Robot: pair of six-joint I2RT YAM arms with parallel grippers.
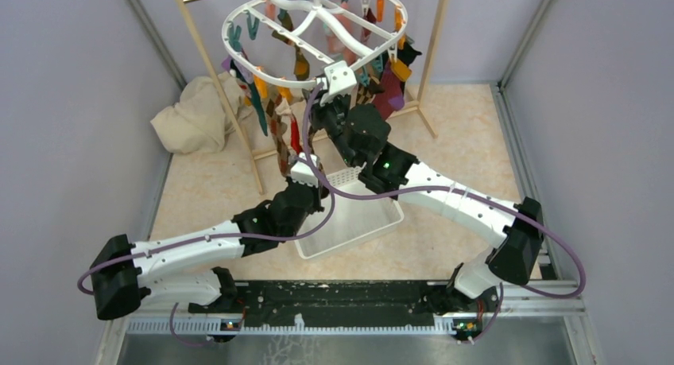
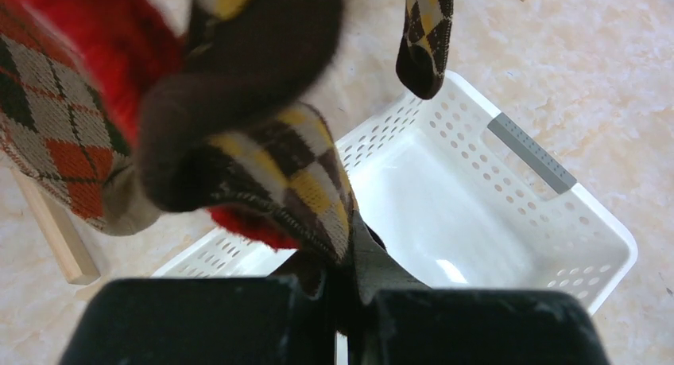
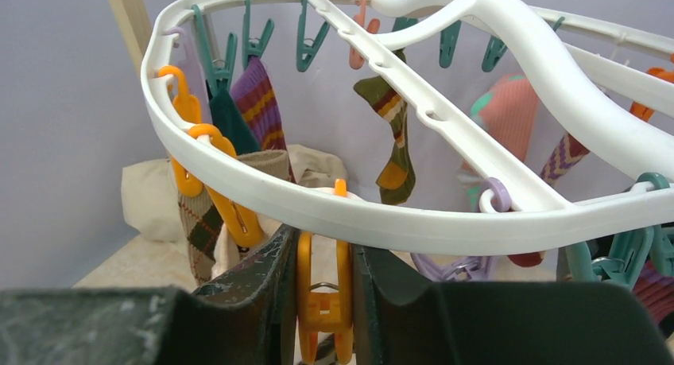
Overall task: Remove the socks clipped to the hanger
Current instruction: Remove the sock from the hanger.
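Holding: left gripper fully closed, lower end of a brown-yellow argyle sock pinched between its fingers.
Sock axis: near vertical, running from the hanger's front rim down to the left gripper, just above the basket.
Right gripper: jaws narrowed onto an orange peg, one finger against each side; peg hangs straight down from the front rim.
Hanger: white oval frame, roughly level, long axis left-right in the top view, hung on the wooden rack at the far side of the table.
Socks: clipped round the rim, all dangling lengthwise, toes down.
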